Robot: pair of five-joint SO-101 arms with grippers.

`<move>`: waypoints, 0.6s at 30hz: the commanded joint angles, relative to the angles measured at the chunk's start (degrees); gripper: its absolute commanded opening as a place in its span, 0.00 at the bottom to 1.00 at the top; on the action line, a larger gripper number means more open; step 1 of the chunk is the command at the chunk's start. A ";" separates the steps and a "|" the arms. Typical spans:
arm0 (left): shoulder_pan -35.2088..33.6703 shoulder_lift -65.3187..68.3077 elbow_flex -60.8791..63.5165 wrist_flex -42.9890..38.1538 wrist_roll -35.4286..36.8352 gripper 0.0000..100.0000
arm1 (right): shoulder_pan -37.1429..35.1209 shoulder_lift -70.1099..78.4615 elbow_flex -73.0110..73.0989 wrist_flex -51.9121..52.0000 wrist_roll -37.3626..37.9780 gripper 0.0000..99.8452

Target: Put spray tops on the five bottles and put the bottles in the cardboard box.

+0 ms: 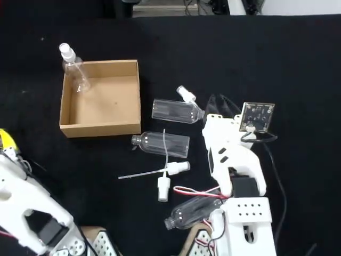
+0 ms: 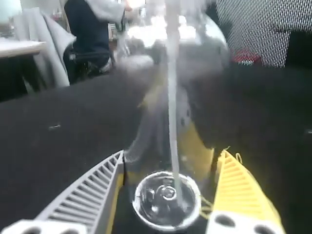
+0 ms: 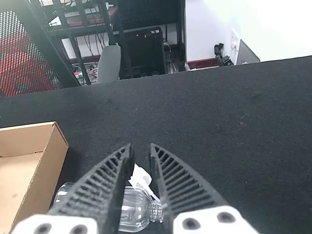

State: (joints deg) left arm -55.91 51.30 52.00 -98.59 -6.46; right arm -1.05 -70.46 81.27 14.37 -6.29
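Observation:
My left gripper (image 2: 171, 156) is open around the base of a clear bottle (image 2: 166, 197), and a thin tube runs up inside it. Its yellow finger (image 1: 5, 140) shows at the table's left edge. The cardboard box (image 1: 100, 129) holds one bottle with a spray top (image 1: 74, 68), leaning in its far left corner. Three uncapped bottles lie on the cloth (image 1: 176, 111) (image 1: 162, 144) (image 1: 191, 212). My right gripper (image 3: 140, 148) hangs shut and empty over the bottle (image 3: 122, 208) lying right of the box, beside a loose spray top (image 3: 142, 177).
Two more loose spray tops (image 1: 176, 168) (image 1: 163, 188) with long tubes lie between the middle bottle and the near one. Red and white cables (image 1: 192, 191) trail by the right arm's base. The box (image 3: 24, 165) stands close to the right gripper. Black cloth stretches open to the far right.

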 commanded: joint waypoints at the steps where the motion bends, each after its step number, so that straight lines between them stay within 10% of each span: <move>1: -0.66 -1.05 -1.27 -1.05 -0.18 0.28 | 0.62 0.48 -0.31 -1.58 0.09 0.04; 18: -0.13 -15.12 6.64 -0.97 0.00 0.38 | 0.62 0.48 -0.31 -1.58 0.09 0.04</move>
State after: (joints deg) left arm -56.00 43.65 54.64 -98.59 -6.46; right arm -1.14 -70.46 81.27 14.37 -6.29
